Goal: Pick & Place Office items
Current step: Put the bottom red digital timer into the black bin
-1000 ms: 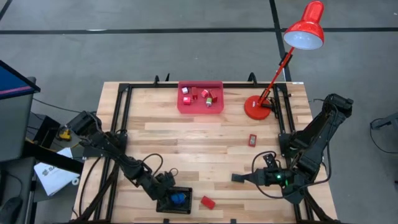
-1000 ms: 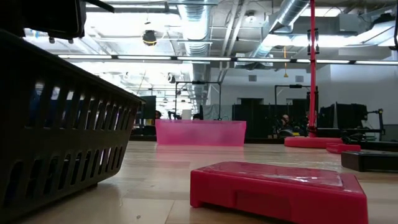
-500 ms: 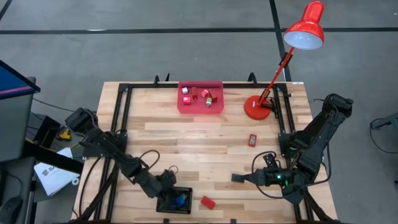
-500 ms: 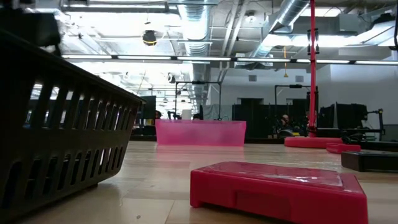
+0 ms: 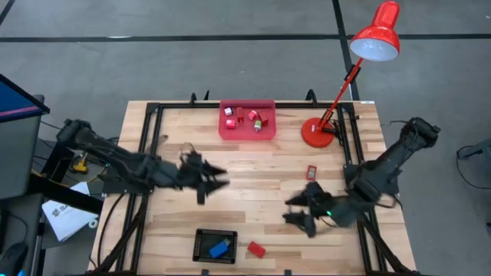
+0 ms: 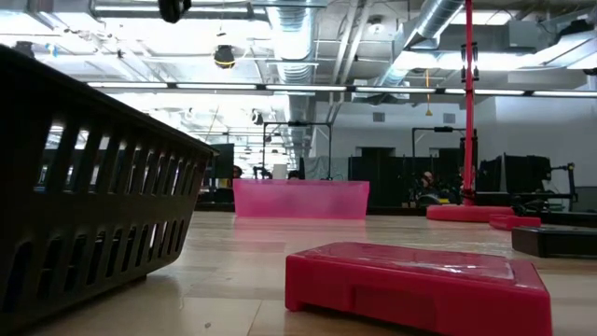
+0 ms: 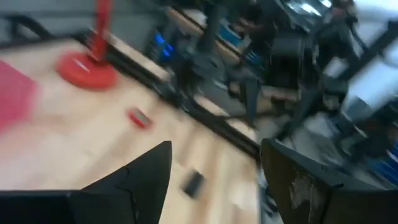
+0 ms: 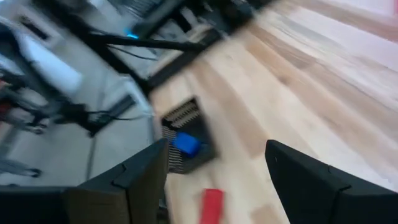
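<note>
Your left gripper [image 5: 217,179], open and empty, now out of black basket [image 5: 214,246] at mid-counter; blue block [image 5: 219,248] delivered. Right gripper [image 5: 295,211], open, swings toward red block [image 5: 256,249] — probably next.

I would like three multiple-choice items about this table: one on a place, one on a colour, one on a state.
1. Where does the blue block lie?
A. in the black basket
B. in the pink tray
C. beside the lamp

2. What colour is the lamp?
A. black
B. red
C. blue

3. How are the left gripper's fingers?
A. shut on a block
B. open, empty
C. out of view

Key: 1 A, the high view shows it inside the basket; 2 B, shade and base are red; 3 B, the left wrist view shows the fingers spread with nothing between.
</note>
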{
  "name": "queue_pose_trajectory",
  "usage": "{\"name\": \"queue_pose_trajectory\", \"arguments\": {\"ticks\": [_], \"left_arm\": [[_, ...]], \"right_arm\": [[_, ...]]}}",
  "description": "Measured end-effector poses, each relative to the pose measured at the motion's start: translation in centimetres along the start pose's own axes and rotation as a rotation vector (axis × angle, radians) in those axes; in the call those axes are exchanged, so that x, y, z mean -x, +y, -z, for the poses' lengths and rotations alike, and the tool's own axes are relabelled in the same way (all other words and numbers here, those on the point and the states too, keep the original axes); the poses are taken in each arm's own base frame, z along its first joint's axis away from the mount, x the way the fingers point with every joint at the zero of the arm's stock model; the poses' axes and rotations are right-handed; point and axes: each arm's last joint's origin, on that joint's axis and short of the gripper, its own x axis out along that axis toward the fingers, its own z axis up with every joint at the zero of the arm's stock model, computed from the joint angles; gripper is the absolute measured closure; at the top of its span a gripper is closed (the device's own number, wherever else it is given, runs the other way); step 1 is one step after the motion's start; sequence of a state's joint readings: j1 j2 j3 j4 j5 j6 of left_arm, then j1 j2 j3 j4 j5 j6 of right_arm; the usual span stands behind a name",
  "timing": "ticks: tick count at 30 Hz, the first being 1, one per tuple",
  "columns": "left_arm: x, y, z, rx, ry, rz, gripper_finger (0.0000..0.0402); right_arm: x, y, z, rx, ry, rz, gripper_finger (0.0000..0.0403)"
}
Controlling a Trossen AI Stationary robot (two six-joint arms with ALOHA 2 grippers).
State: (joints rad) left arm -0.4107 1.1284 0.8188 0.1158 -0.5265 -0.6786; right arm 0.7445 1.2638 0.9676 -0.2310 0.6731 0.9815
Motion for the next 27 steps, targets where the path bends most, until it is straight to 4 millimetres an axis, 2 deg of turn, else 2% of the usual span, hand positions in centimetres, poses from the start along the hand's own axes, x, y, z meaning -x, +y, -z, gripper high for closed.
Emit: {"name": "queue_pose_trajectory", "arguments": {"ticks": [3,6,10,15,19,27], "left_arm": [[0.9,1.7,-1.6,-0.041,-0.026,-0.096,0.0161],[1.8,3.3,-2.7,-0.061,-0.015,-0.182,0.0161],[2.7,4.5,-4.3,-0.067,-0.067,-0.222,0.0161],[4.2,5.6,-6.4,-0.093,-0.156,-0.257,0.0161],[5.4,6.2,-7.5,-0.123,-0.196,-0.261,0.0161],[5.9,7.0,-7.8,-0.162,-0.125,-0.215,0.0161]], "right_arm": [[-1.7,-1.8,-0.9,-0.021,0.064,0.078,0.0143],[-3.4,-2.6,-1.1,0.008,0.120,0.090,0.0143],[-6.1,-1.5,-0.6,0.071,0.168,-0.027,0.0143],[-10.2,0.7,1.2,0.185,0.326,-0.088,0.0136],[-13.2,1.4,2.9,0.214,0.432,-0.010,0.0108],[-18.7,1.4,5.4,0.068,0.560,0.208,0.0026]]}}
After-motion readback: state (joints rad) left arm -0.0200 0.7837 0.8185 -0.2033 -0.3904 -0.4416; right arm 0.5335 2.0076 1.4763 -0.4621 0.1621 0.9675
